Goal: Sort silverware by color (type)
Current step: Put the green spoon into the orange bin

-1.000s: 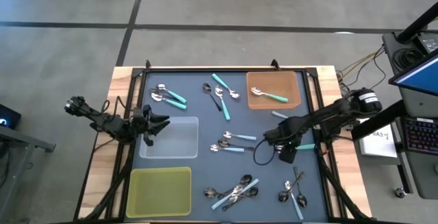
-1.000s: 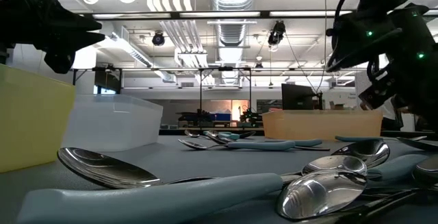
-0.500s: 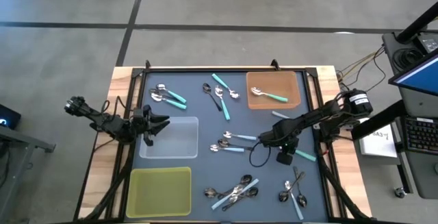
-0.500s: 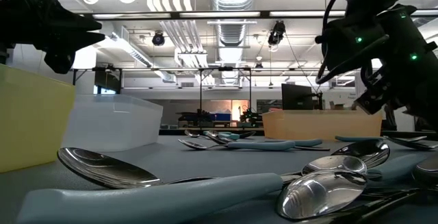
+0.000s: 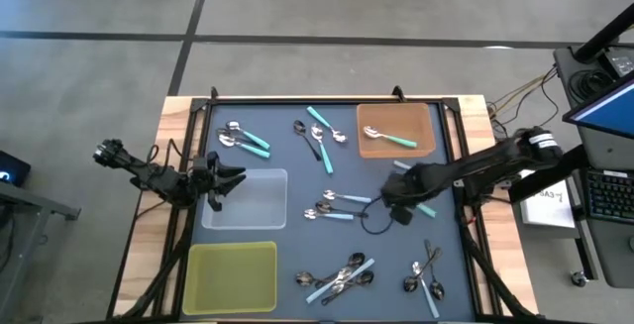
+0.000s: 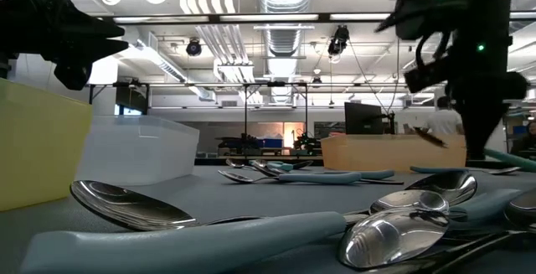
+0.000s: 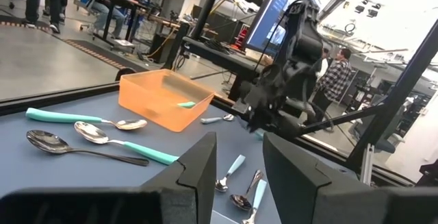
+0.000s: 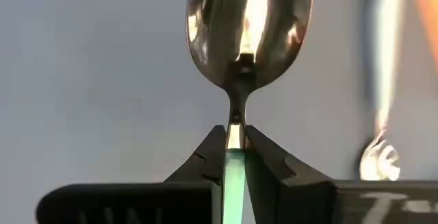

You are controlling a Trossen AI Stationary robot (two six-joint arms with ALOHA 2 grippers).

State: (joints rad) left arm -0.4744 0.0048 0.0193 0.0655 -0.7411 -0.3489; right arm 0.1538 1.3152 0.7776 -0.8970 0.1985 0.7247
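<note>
My right gripper (image 5: 389, 200) is near the mat's middle right, shut on a teal-handled spoon (image 8: 246, 25). The spoon's shiny bowl shows past the fingertips, and its handle end (image 5: 428, 209) trails toward the right edge. My left gripper (image 5: 238, 175) hovers open over the left rim of the clear tray (image 5: 260, 215), with nothing between its fingers (image 7: 205, 169). More silverware lies in small groups on the dark mat (image 5: 287, 165): far left (image 5: 243, 138), far middle (image 5: 317, 136), centre (image 5: 337, 205) and near edge (image 5: 337, 276). My right gripper pinches the teal handle (image 8: 234, 161) between its two fingertips, just behind the spoon's metal neck. The fingers (image 8: 205, 159) come from above and lie across the spoon. The bowl sticks out beyond the fingertips. Whether the spoon is clear of the mat, I cannot tell.
An orange tray (image 5: 421, 116) at the far right holds one teal spoon (image 5: 388, 138). A yellow-green tray (image 5: 231, 276) sits at the near left. Another teal spoon (image 5: 401, 165) lies close to my right arm, and a few spoons (image 5: 426, 274) lie at the near right.
My right gripper has moved a little toward the far edge and tipped to point more steeply down. The teal handle beside it has shifted along with it.
</note>
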